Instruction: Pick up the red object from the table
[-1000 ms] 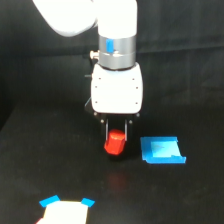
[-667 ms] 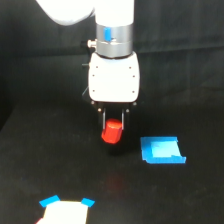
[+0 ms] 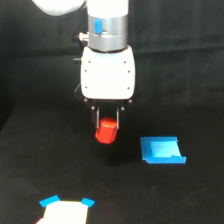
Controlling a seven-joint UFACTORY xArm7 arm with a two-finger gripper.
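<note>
The red object [image 3: 106, 131] is a small red-orange stubby block. It hangs between the fingers of my gripper [image 3: 107, 126], which is shut on it. It is lifted clear of the black table [image 3: 45, 165], with a faint shadow under it. The white gripper body is straight above it, near the middle of the exterior view.
A flat blue square piece [image 3: 162, 150] lies on the table to the exterior view's right of the red object. A white piece with blue corners [image 3: 66, 209] sits at the bottom edge, to the exterior view's left.
My gripper has risen with the red object in it, lifting it off the table, and has drifted a little toward the exterior view's left.
</note>
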